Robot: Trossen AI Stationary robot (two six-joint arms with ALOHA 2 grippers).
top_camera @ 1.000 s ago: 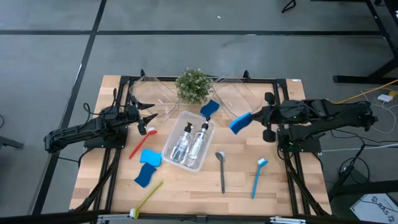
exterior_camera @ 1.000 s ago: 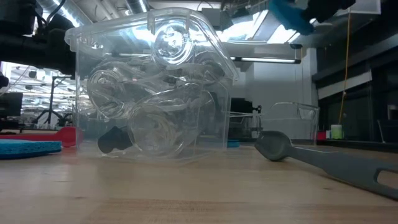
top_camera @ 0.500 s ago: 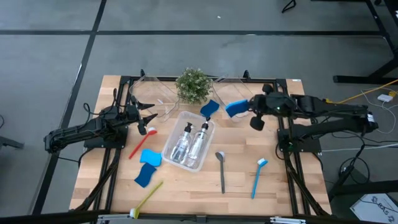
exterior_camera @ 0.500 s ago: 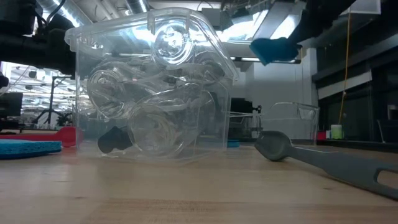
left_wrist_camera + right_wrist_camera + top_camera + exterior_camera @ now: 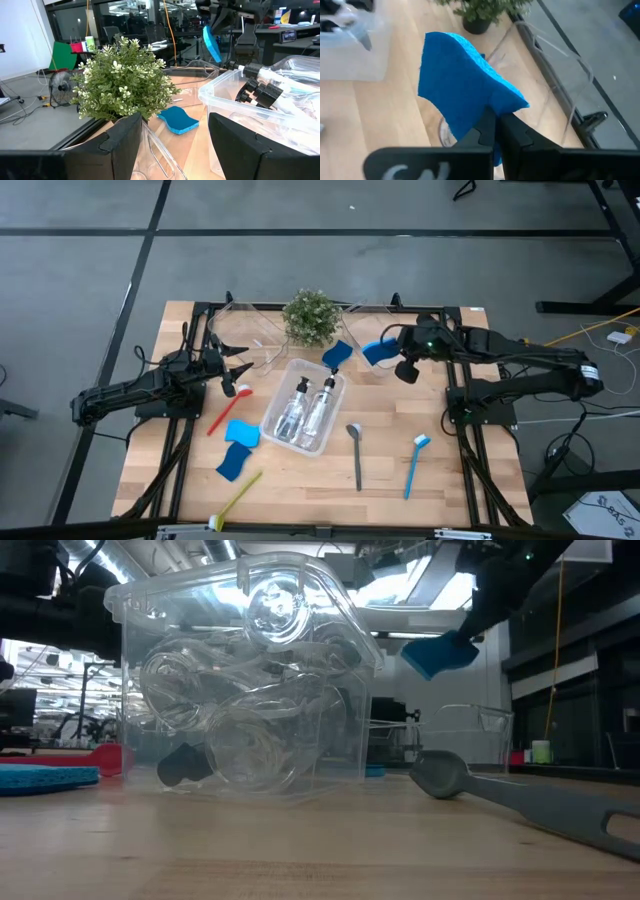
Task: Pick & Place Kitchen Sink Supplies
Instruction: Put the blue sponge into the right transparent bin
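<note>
A blue sponge point(image 5: 378, 350) is pinched between the fingers of the right hand point(image 5: 392, 352) and is carried above the desk point(image 5: 300, 480), over the clear bin point(image 5: 385, 330) at the far side, near the potted plant point(image 5: 311, 317). In the right wrist view the sponge point(image 5: 462, 95) is seen clamped at its edge, well above the wood. The step in hand is judged to be the placing of this sponge. For the next move, the sponge should be lowered into the bin and then released. A second sponge point(image 5: 337, 355) lies beside the plant. The left hand point(image 5: 238, 370) waits near the red brush point(image 5: 226, 406) with its fingers spread and nothing between them.
</note>
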